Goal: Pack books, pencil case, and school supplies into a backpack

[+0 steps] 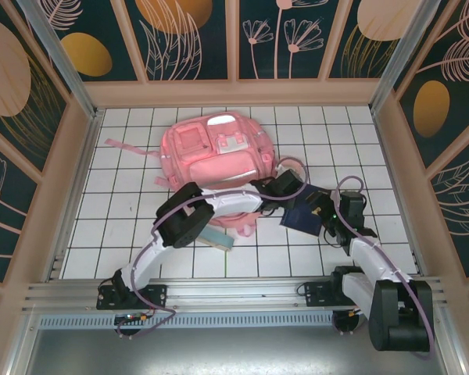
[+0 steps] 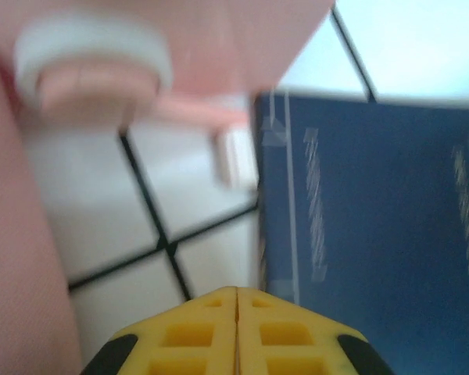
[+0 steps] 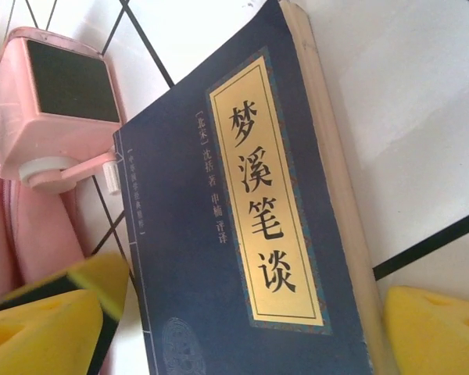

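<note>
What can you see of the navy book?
The navy book is a closed paperback: dark blue cover, yellow label strip with black Chinese characters, faint round emblem, tan page edges. It lies flat, cover up, on the white gridded table. The open right gripper straddles its lower end; contact is unclear.
</note>
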Robot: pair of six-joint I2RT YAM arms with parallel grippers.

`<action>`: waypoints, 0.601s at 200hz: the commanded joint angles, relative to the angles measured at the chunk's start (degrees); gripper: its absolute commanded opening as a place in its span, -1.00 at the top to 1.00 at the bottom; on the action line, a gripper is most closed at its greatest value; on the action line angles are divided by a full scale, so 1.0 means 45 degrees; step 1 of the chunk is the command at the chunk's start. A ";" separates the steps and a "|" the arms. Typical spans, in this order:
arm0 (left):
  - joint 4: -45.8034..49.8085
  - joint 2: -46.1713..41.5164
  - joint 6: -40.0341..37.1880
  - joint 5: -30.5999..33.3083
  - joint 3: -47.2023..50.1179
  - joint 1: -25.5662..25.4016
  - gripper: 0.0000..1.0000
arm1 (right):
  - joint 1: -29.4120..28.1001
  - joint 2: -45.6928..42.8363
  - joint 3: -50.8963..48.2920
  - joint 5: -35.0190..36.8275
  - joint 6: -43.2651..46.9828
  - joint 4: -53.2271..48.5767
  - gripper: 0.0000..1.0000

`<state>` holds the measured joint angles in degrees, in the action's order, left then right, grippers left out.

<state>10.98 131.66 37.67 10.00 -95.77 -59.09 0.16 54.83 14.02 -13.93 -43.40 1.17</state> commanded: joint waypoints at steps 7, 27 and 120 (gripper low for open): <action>-0.0731 -0.1814 0.0256 -0.0735 0.1974 -0.0082 0.57 | 0.0159 0.0174 -0.0577 -0.0283 0.0453 0.0019 -0.69; -0.1234 -0.2573 0.0615 -0.1132 0.2916 -0.0105 0.39 | 0.0140 0.0415 -0.0624 -0.0374 0.0465 0.0296 -0.52; -0.1045 -0.1670 0.1394 -0.1800 0.2473 0.0062 -0.05 | 0.0100 0.1270 -0.0366 -0.0380 0.0803 -0.0121 0.65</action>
<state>5.08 121.34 42.41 1.91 -82.39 -59.57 0.75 59.29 12.53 -14.90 -40.73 1.83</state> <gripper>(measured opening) 0.523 0.226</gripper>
